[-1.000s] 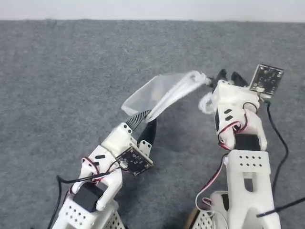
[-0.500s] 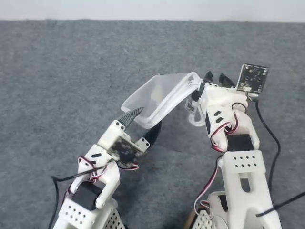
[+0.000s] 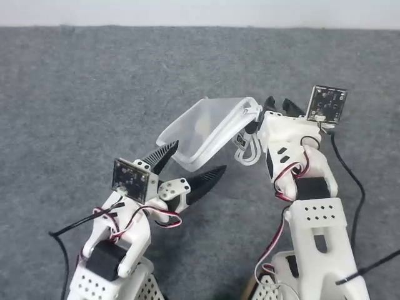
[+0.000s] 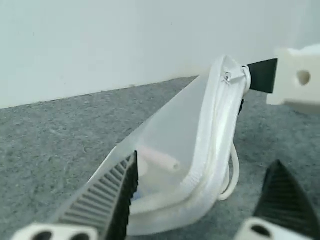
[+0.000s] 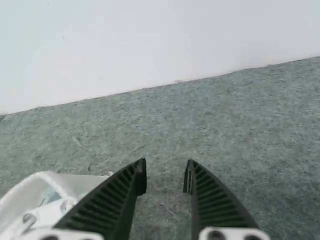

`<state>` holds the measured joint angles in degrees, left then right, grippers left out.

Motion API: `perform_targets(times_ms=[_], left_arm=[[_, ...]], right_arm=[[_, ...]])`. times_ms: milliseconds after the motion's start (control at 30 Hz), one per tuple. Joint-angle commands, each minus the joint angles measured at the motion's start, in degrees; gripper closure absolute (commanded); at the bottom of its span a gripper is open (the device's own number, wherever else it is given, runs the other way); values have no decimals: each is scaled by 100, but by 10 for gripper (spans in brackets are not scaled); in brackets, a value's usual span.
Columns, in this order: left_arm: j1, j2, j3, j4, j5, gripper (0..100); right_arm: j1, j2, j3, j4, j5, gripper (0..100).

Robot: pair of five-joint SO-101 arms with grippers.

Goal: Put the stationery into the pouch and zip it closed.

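So the grey counter (image 3: 75, 94) is the big backdrop, and the see-through white pouch (image 3: 203, 128) hangs slanted above it, strung between the two arms. The left gripper (image 3: 200, 155) is at the pouch's lower end with its fingers spread wide. That end sits in the gap between them, maybe resting on one finger, but they aren't squeezing it. The right gripper (image 5: 165, 167) is up at the pouch's high end. Its fingers are only a little apart, with bare counter showing between the tips. The pouch corner sits against the outside of one finger, and honestly I can't tell what's actually carrying it there. A white cord loop (image 3: 247, 150) dangles below that same end. The zip pull (image 4: 227, 77) is right at the high corner too, beside the right finger, and the zip line looks shut along the stretch I can see. Inside, near the pouch's lower end, there's a pale pink stick (image 4: 160, 161) plus something bluish I can't make out. My read is that the loading is done and the zip is probably closed or nearly so, which leaves a check and setting the pouch down.
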<state>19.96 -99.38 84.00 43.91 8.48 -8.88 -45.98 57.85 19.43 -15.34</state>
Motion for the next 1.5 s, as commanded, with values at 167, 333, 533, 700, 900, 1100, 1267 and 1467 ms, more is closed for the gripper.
perform_targets(times_ms=[167,333,533,700,900,1100,1267,1467], left_arm=[[-686,-70,-699,18,686,630],[-1020,-70,-681,-158,809,630],[-1327,-70,-426,-598,791,631],[-1301,-70,-365,-651,765,632],[-1327,-70,-356,-651,765,632],[-1327,-70,-338,-651,765,632],[-1336,-70,-312,-651,756,632],[-1336,-70,-303,-651,756,632]], right_arm=[[-189,101,-9,-13,598,874],[-189,101,-9,4,589,874],[-198,101,334,-435,615,874],[-198,40,703,-1051,633,875],[-198,31,730,-1077,642,875],[-470,-330,659,-321,1521,875],[-1059,-549,176,1112,1908,875],[-1147,-549,-545,2501,2127,875]])
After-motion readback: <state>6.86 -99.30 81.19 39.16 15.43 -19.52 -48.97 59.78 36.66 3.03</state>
